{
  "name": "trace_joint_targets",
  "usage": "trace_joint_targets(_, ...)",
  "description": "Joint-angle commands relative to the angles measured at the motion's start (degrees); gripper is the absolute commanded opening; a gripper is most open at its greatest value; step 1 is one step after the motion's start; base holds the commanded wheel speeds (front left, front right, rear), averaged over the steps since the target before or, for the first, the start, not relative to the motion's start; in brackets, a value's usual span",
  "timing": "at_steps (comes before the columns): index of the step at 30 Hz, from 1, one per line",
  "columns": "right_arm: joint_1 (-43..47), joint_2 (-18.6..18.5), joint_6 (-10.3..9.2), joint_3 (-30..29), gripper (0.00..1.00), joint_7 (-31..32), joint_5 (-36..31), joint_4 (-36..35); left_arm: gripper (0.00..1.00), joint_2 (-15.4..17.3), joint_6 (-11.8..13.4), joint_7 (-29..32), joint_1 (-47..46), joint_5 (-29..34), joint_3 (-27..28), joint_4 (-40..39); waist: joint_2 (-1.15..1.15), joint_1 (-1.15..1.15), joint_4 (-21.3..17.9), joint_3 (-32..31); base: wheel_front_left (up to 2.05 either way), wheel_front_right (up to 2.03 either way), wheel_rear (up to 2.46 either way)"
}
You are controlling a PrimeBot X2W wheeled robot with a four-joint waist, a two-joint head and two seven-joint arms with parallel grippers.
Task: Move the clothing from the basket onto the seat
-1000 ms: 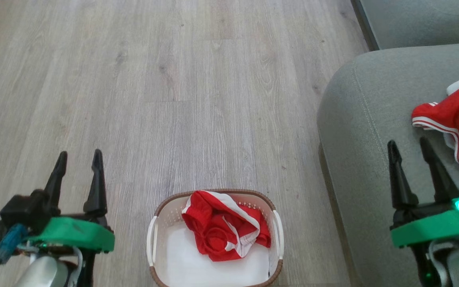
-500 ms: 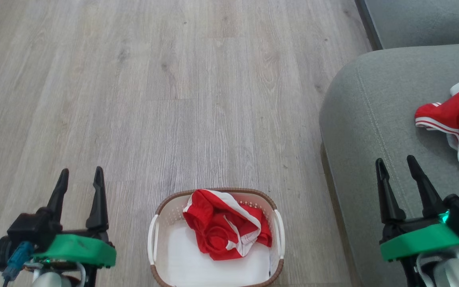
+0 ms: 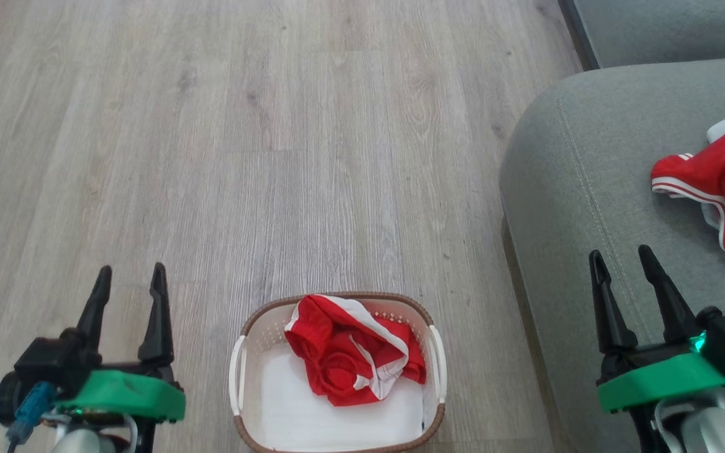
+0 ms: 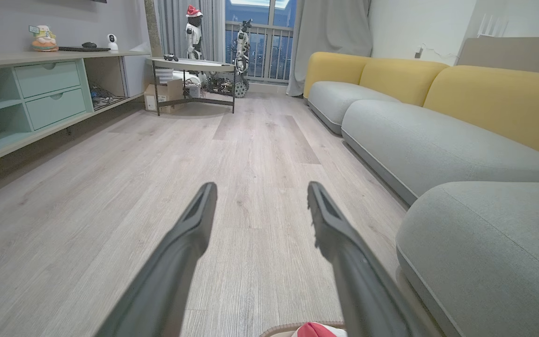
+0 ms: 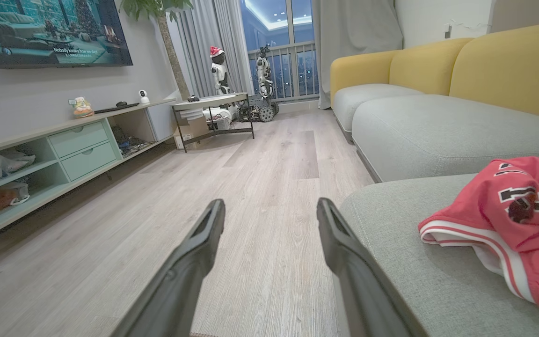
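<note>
One red jersey left in the basket; both grippers empty.

The jersey (image 3: 351, 360) lies crumpled against the far wall of the basket (image 3: 235, 376), which stands on the floor (image 3: 274, 157) just beside the seat (image 3: 579, 170), where a second jersey (image 3: 718, 182) lies. Thin and shiny, it should be light, limp and slippery, so a pinch on a raised fold or the thicker striped trim looks safer than a flat stretch. Lifted, it will likely hang and could catch the rim. The left gripper (image 3: 132, 269) hovers over the floor left of the basket and the right gripper (image 3: 620, 253) over the seat's near edge, each with fingers parted wide and holding nothing.
</note>
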Motion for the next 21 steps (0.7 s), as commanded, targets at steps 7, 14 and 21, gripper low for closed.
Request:
trace_joint_targets(7,-3.21,-1.27,-0.01,1.25,1.00,-0.65,0.15,-1.80,1.00,-0.59,-2.04,-0.54,-3.28,1.68,3.00,-0.51,0.00,0.00,-0.62,1.50,0.00,0.00,0.00)
trace_joint_targets(14,-4.73,-1.48,-0.01,1.60,1.00,-0.64,0.01,-2.16,1.00,-1.47,-3.54,-0.54,-5.03,2.62,2.76,0.62,0.00,0.00,-2.13,4.11,0.00,0.00,0.00)
trace_joint_targets(21,-6.84,-1.74,-0.01,1.61,1.00,-0.63,-0.09,-2.42,1.00,-1.91,-4.85,-0.54,-7.64,3.16,2.64,2.62,0.00,0.00,-4.13,7.53,0.00,0.00,0.00)
